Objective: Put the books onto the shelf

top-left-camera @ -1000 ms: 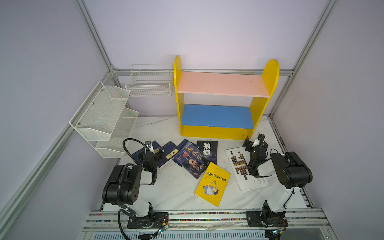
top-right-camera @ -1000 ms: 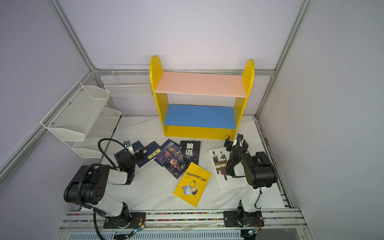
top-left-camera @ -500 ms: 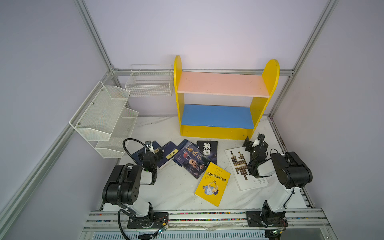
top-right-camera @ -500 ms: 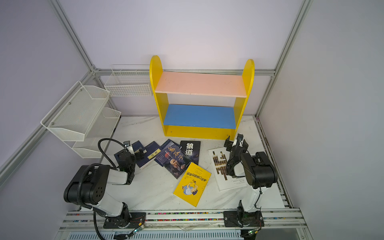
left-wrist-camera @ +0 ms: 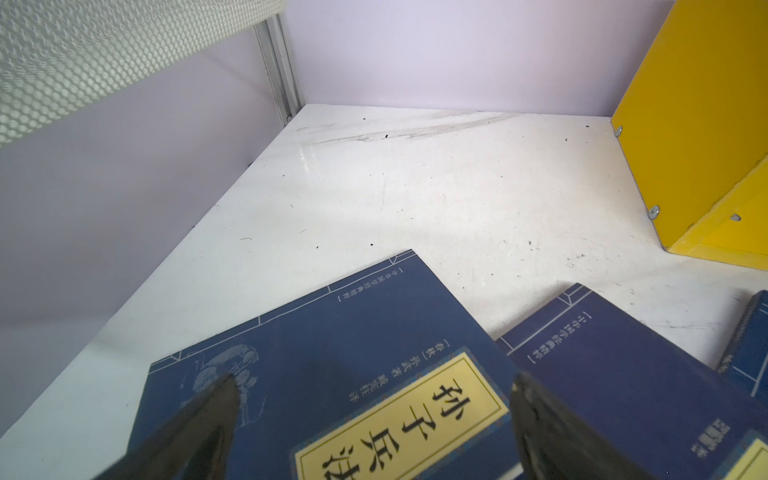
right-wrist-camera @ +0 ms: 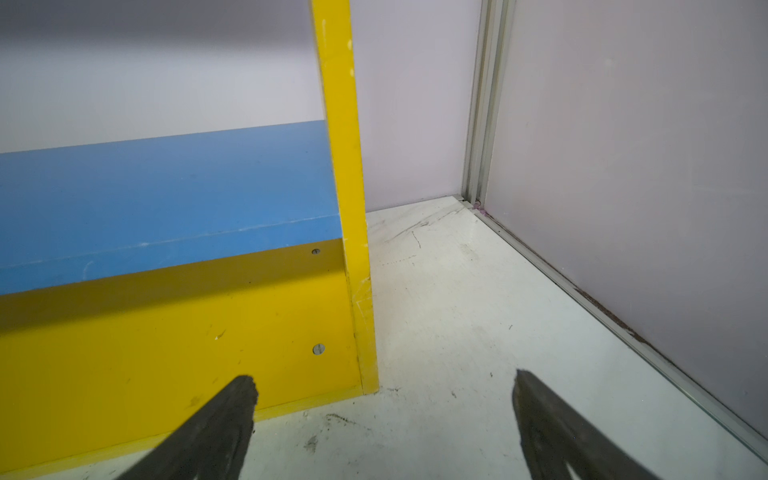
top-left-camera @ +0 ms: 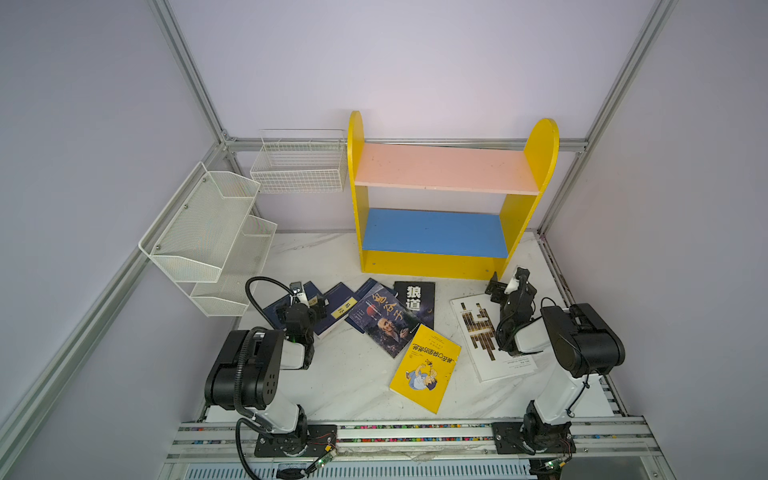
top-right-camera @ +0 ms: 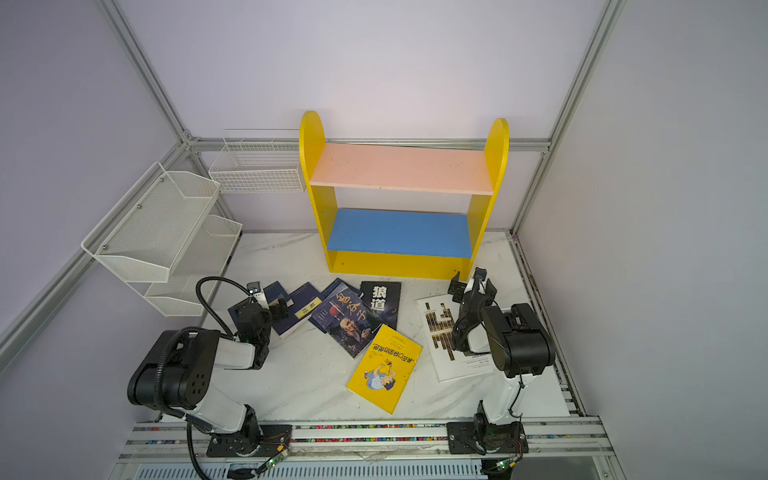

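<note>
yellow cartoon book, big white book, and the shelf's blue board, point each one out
yellow cartoon book (top-left-camera: 426, 368), in a top view, middle of its cover
big white book (top-left-camera: 478, 332), in a top view, on the cover's dark bar pattern
blue board (top-left-camera: 434, 230), in a top view, middle of its top face

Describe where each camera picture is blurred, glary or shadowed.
Left wrist view: the black fingers of the left hand and the white mesh rack are soft; a sheen lies on the white marbled table. Right wrist view: shadow under the blue lower board of the yellow wooden shelf. Both top views: evenly lit.
</note>
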`<state>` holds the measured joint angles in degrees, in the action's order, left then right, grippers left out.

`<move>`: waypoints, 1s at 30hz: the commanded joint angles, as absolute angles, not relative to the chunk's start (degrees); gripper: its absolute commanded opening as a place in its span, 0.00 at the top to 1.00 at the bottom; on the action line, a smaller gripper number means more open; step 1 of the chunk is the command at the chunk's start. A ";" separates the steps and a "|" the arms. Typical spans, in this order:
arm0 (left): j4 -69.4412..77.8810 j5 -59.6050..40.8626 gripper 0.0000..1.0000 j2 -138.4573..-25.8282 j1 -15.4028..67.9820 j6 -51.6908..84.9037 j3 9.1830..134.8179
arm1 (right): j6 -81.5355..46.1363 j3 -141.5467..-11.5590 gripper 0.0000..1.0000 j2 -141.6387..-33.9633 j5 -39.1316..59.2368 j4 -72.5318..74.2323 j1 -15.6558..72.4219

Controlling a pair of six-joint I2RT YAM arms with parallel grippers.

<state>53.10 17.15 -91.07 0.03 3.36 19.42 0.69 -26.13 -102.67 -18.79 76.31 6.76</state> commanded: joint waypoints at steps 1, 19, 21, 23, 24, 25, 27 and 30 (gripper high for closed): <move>56.43 17.40 0.00 -90.00 0.04 2.35 20.64 | 1.45 -25.90 0.03 -102.39 -18.72 78.86 6.93; 28.70 15.19 0.00 -74.80 0.78 4.39 31.09 | 0.03 -35.37 0.03 -87.84 -11.76 49.39 7.40; 19.80 13.47 0.00 -71.09 1.56 10.12 35.19 | -4.06 -38.49 0.03 -83.79 -8.95 40.75 7.99; 11.27 14.39 0.00 -68.47 3.73 16.70 39.55 | -9.26 -41.21 0.03 -80.81 -8.19 33.36 9.25; 7.39 14.44 0.00 -67.47 5.26 20.22 41.66 | -11.96 -42.64 0.03 -79.51 -7.13 29.62 10.23; 4.89 13.94 0.00 -66.84 6.60 22.72 43.23 | -14.49 -43.75 0.03 -79.00 -6.56 26.69 11.24; -0.56 12.95 0.00 -65.86 9.63 31.75 46.44 | -21.05 -45.73 0.03 -76.60 -4.50 21.83 14.80; -4.60 7.94 0.00 -65.52 13.25 44.23 48.85 | -27.49 -49.06 0.03 -75.60 -2.75 16.55 22.13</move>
